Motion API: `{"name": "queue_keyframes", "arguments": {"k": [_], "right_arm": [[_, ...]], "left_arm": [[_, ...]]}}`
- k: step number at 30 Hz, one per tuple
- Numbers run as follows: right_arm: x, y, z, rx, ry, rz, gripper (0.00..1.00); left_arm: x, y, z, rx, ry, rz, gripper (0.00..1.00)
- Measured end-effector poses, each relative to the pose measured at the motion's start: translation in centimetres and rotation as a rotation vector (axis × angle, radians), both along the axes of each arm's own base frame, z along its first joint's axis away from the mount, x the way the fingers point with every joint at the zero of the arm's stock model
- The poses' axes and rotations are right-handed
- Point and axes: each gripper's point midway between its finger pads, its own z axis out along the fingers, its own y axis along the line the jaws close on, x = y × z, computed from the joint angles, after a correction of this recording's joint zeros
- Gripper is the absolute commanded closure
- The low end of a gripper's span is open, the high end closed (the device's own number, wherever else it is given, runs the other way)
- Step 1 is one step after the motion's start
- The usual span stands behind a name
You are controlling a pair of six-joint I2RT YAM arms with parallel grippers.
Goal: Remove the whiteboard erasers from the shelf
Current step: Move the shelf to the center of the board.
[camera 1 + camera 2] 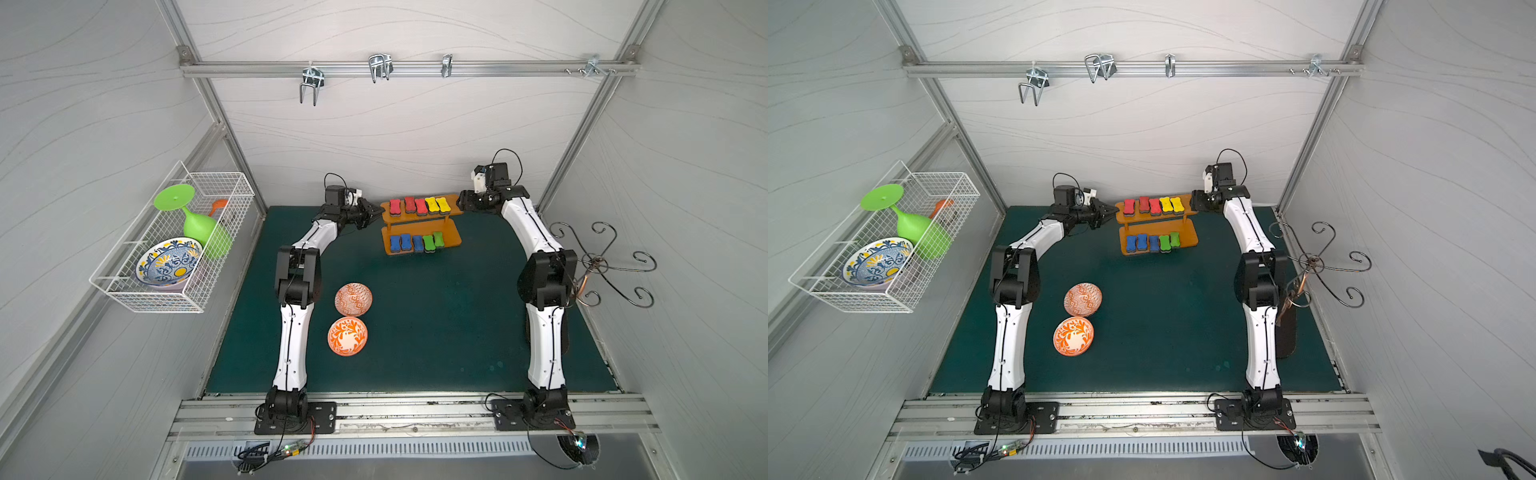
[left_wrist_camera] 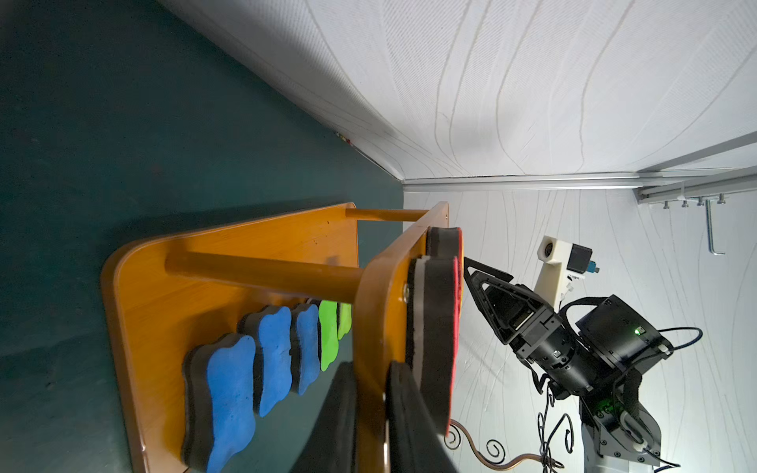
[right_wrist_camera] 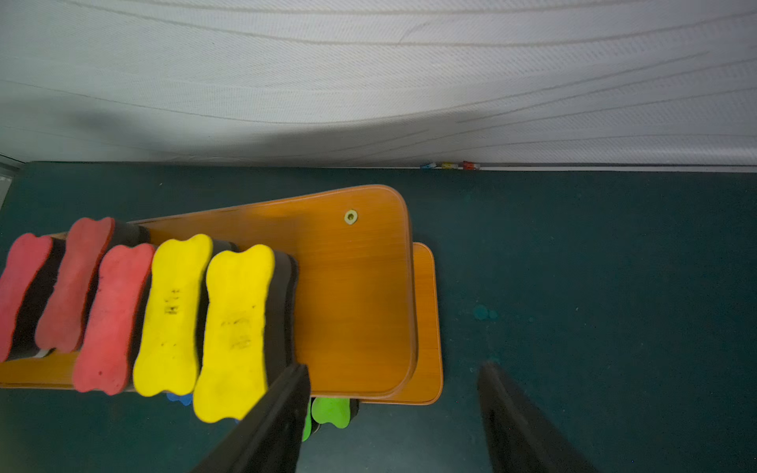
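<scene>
Standing at the near edge of the dark green desk (image 1: 436, 332), I see the small two-tier shelf of glossy orange-brown boards (image 1: 452, 240) at the far middle. All ten bone-shaped foam whiteboard erasers (image 1: 421, 206) are on it: red and yellow along the upper board, blue and green along the lower. The left end effector (image 1: 374, 212) is clenched on the left end of the upper board, by my reading to steady the shelf. The right end effector (image 1: 460, 202) sits at that board's right end, jaws apart and grasping nothing. One finger (image 3: 282, 409) is just beside the outermost yellow eraser (image 3: 237, 327) and the other is out over bare desk. I judge the first pick to be still ahead. To do it well, the right arm should shift left until both fingers straddle that block across its narrow waist. It should then squeeze gently and lift straight up, so the neighbouring yellow eraser (image 3: 174, 315) close beside it isn't dragged along.
</scene>
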Motion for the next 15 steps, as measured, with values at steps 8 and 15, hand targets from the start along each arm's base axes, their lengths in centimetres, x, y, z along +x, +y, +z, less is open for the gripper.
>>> {"name": "queue_keyframes", "arguments": {"k": [8, 15], "right_arm": [[0.6, 0.8, 0.5, -0.061, -0.043, -0.002, 0.31], [0.7, 1.3, 0.9, -0.085, -0.061, 0.005, 0.28]], "left_arm": [[0.0, 0.2, 0.1, 0.002, 0.001, 0.001, 1.00], [0.0, 0.4, 0.1, 0.003, 0.008, 0.002, 1.00]]}}
